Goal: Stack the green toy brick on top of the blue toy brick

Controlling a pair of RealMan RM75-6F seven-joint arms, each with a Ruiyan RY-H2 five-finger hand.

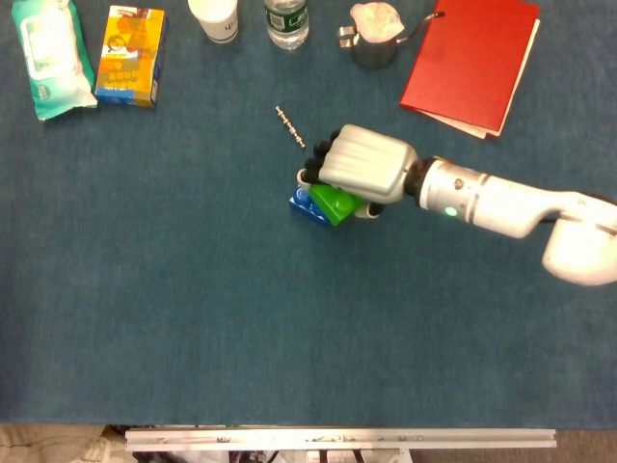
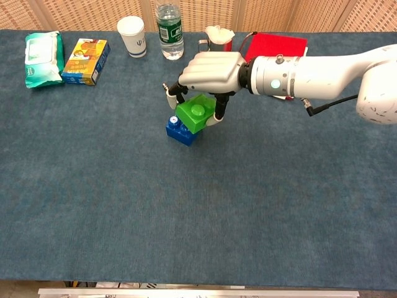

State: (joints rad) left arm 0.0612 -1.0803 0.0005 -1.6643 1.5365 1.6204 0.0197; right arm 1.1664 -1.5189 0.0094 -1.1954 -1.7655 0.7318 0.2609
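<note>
My right hand grips the green toy brick from above. The brick hangs tilted just over the blue toy brick, covering most of its studded top. Whether the two bricks touch I cannot tell. The blue brick sits on the dark blue cloth near the table's middle, and only its near side, one stud and part of a second show. My left hand is in neither view.
Along the far edge lie a wipes pack, a yellow box, a paper cup, a water bottle, a metal pitcher and a red book. A small drill bit lies just beyond the bricks.
</note>
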